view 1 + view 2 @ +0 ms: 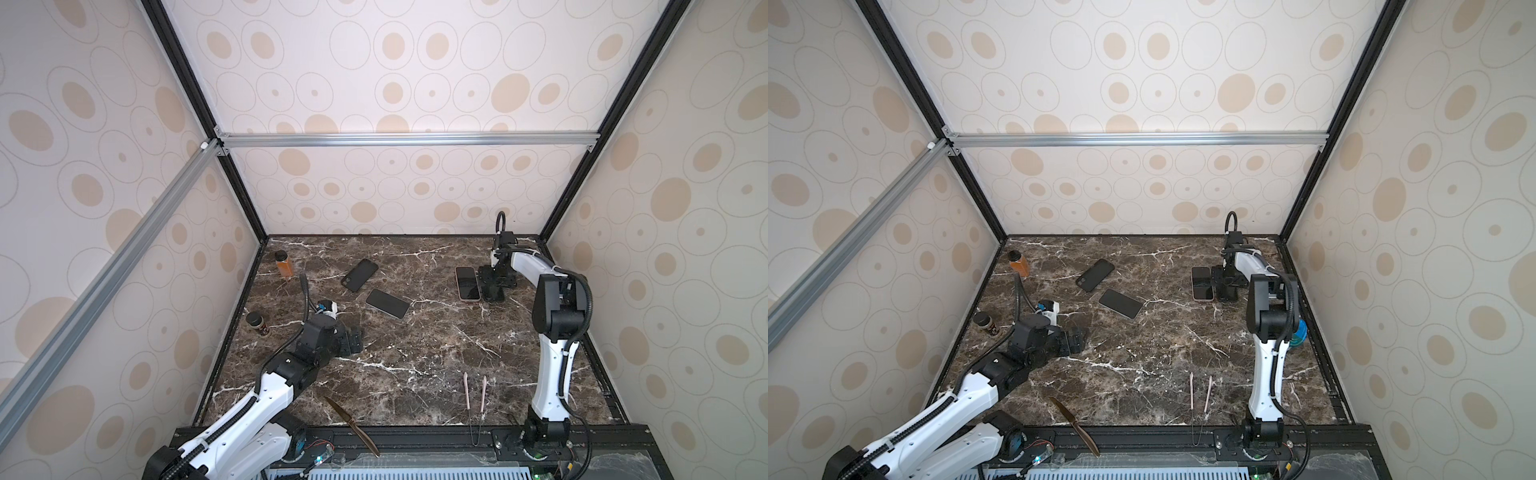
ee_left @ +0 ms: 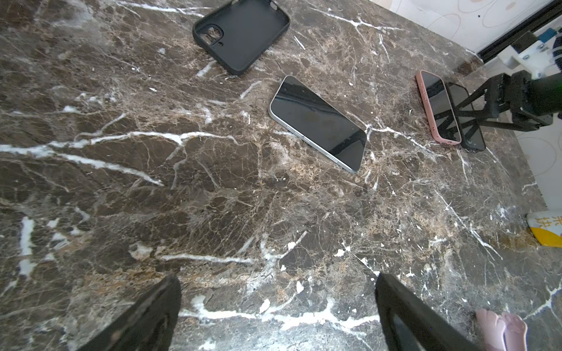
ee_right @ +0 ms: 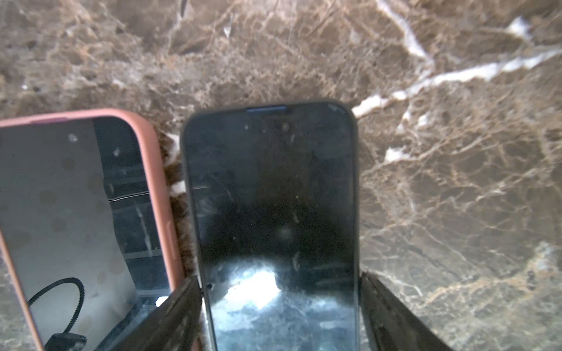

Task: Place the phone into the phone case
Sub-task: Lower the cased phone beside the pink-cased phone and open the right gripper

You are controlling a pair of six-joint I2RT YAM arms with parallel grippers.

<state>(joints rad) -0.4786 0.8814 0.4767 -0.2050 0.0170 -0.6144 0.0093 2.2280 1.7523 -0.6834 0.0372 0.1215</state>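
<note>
A dark marble counter (image 1: 415, 365) carried several phones between two robot arms. An empty black phone case (image 2: 243, 33) lay hollow side up toward the counter's back edge, left of middle. A bare silver-edged phone (image 2: 317, 123) lay screen up near it, not touching. That pair looked like work not yet done.

Near the back right corner a pink-cased phone (image 3: 76, 212) and a dark-rimmed phone (image 3: 270, 197) lay side by side, almost touching, seemingly parked clear of the working area. The right pincer (image 3: 279, 279) sat low over the dark-rimmed phone. Its jaws were apart along the two long edges with a thin gap on one side, so it appeared to straddle the phone, not clamp it. Whether that phone wore a case could not be told.

The left pincer (image 2: 276, 288) hung spread wide and empty over bare counter near the left edge. It faced the bare phone, probably placed to reach it.
</note>
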